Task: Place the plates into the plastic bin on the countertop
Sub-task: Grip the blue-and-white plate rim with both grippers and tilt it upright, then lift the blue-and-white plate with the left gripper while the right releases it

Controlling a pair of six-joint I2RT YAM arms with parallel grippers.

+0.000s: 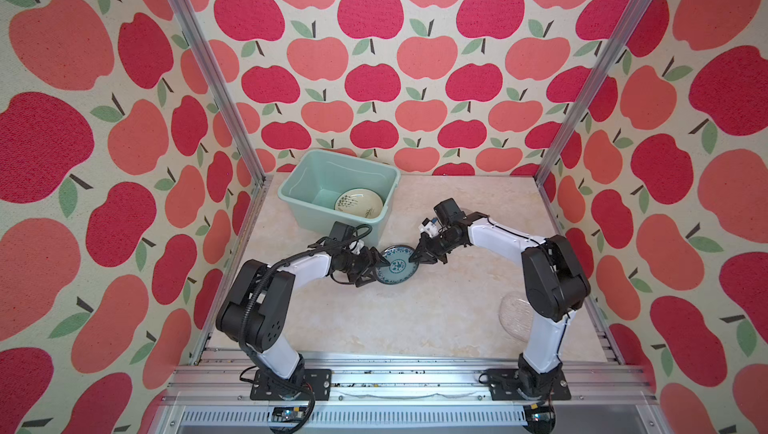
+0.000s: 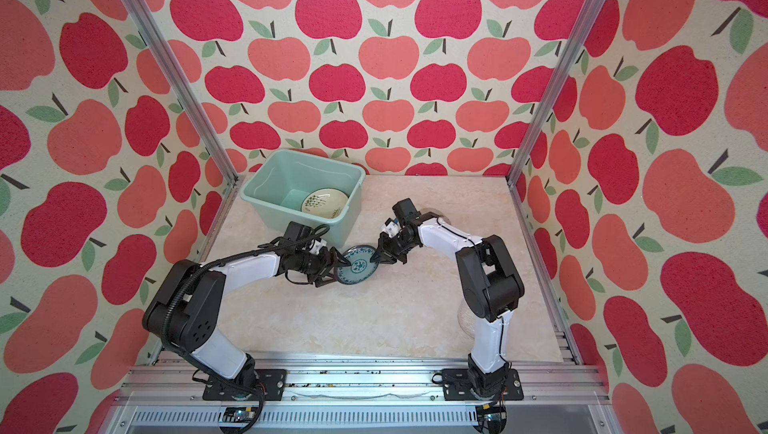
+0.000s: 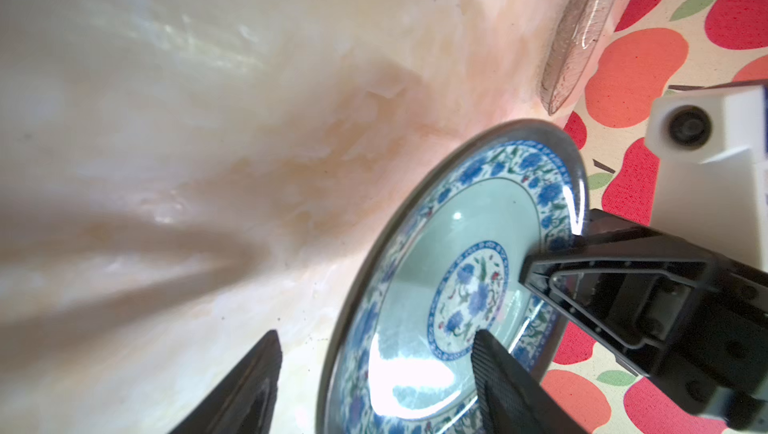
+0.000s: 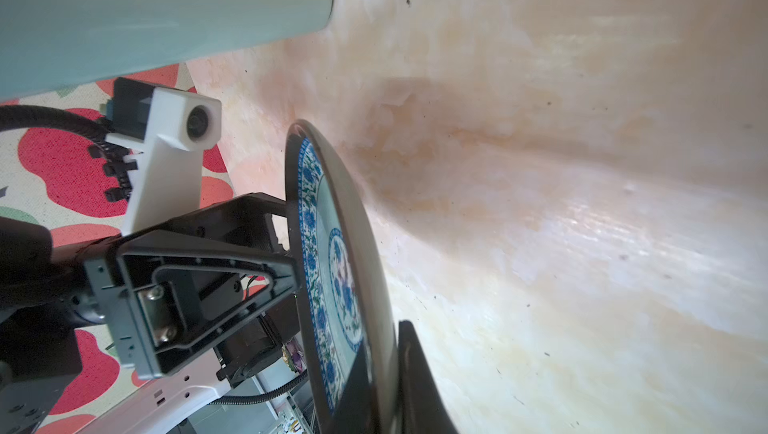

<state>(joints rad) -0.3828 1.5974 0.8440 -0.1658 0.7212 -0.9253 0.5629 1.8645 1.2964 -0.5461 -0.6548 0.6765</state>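
Right gripper (image 1: 415, 259) is clamped down on the rim of the teal patterned plate (image 1: 397, 270), one finger on the flowery face and one behind it. The left gripper (image 1: 376, 273) sits on the opposite rim with its jaws wide apart, straddling the edge without pinching anything, so only the right side has a real hold. The plate is tipped steeply up on edge between the two, over the countertop (image 1: 415, 319) just in front of the near wall of the mint-green plastic bin (image 1: 316, 220). I can't tell if its low edge touches the surface. The cream bamboo plate (image 1: 358, 202) is already lying in the bin, and a glass plate (image 1: 513, 315) sits by the right arm's base, not yet collected. I reckon this is a handover or regrasp. To do it well, I'd back the left jaws straight off the rim without clipping it, because a thin edge pinch on glazed ceramic can pivot or slip. Then lift high enough to clear the bin's rolled rim and lower the plate in flat-ish instead of dropping it onto the one inside. Pose-wise, both arms have elbows splayed outward and forearms angled in to meet at the middle, wrists rolled so the fingers line up with the tilted rim.
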